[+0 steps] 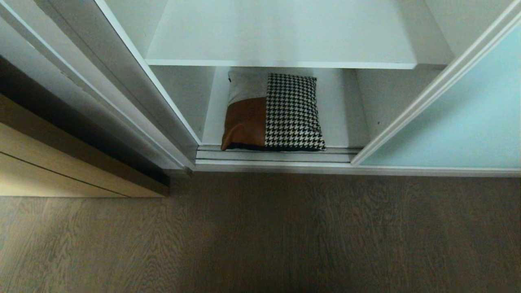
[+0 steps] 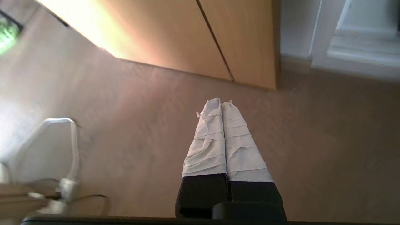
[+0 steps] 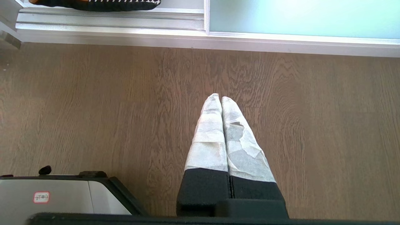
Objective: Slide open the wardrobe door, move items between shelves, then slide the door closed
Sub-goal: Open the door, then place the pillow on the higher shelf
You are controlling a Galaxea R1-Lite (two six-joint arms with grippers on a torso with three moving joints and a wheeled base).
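Hanging over wood floor, left claw and right claw, both closed tight, empty.

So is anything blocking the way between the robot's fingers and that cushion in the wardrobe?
Nothing visible. The sliding door is slid aside to the right, so the cushion on the bottom shelf lies exposed. Only bare floor separates it from the right gripper and the left gripper.
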